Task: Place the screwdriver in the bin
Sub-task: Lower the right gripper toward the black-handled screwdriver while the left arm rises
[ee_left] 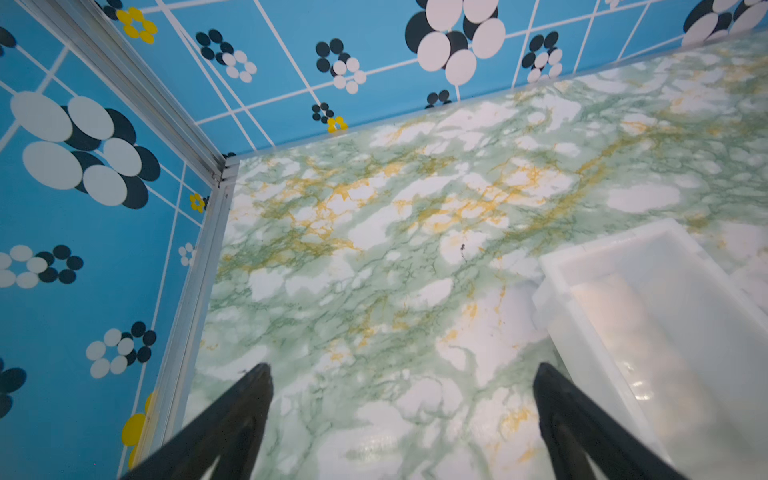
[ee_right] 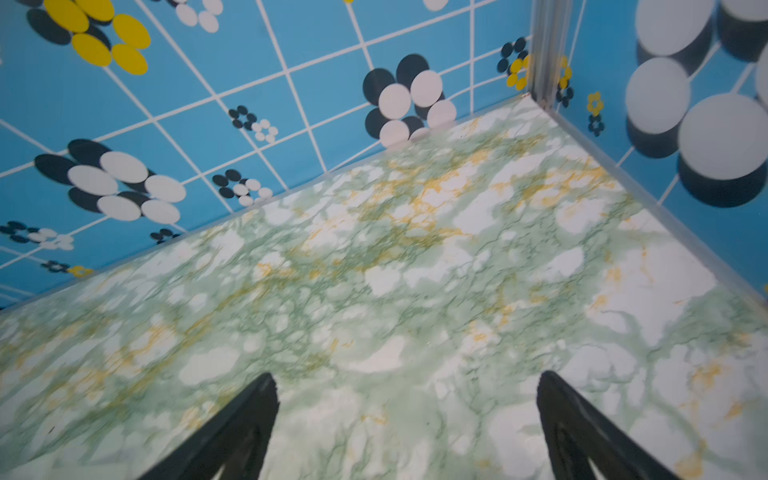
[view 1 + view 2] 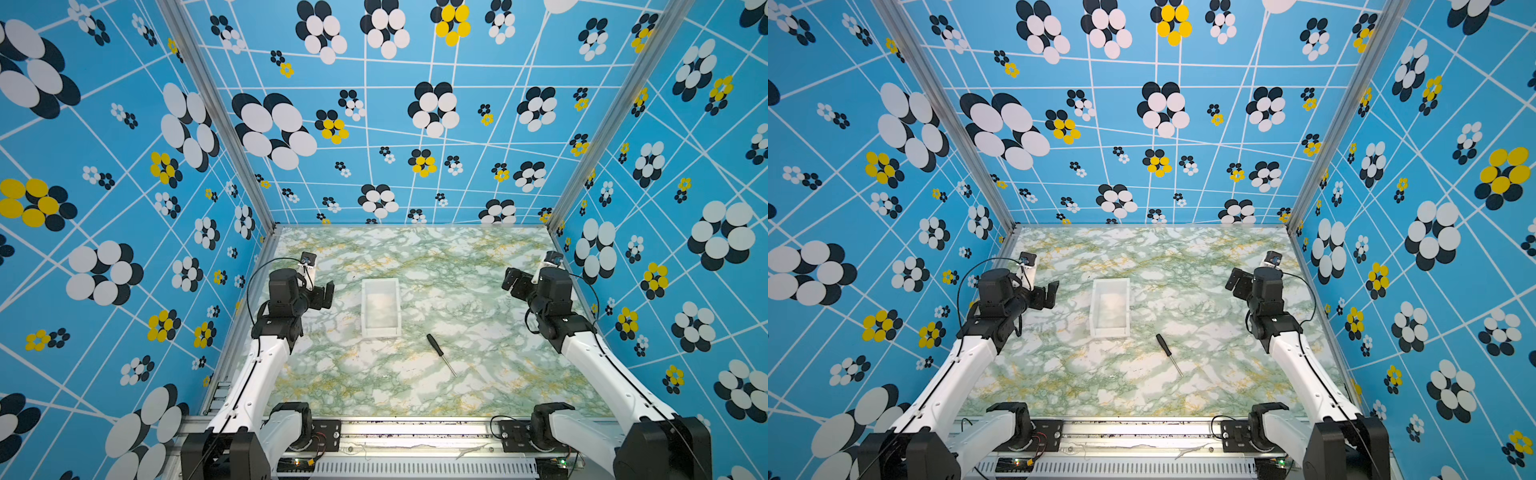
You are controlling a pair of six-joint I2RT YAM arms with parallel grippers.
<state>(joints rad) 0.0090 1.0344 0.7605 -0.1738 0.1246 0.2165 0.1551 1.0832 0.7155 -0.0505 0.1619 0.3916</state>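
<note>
The screwdriver (image 3: 439, 353) (image 3: 1168, 353), black-handled with a thin silver shaft, lies flat on the marble table just right of and nearer than the bin, its tip pointing to the front right. The bin (image 3: 364, 308) (image 3: 1094, 308) is a white translucent tray at the table's middle, and nothing shows inside it. My left gripper (image 3: 327, 294) (image 3: 1051, 293) (image 1: 401, 368) hovers open left of the bin, whose rim (image 1: 602, 243) shows in the left wrist view. My right gripper (image 3: 511, 283) (image 3: 1235, 284) (image 2: 406, 375) is open at the far right over bare table. The screwdriver is in neither wrist view.
Blue flower-patterned walls (image 3: 374, 124) close the table in at the back and both sides, with aluminium posts (image 3: 266, 216) at the back corners. A metal rail (image 3: 415, 432) with both arm bases runs along the front edge.
</note>
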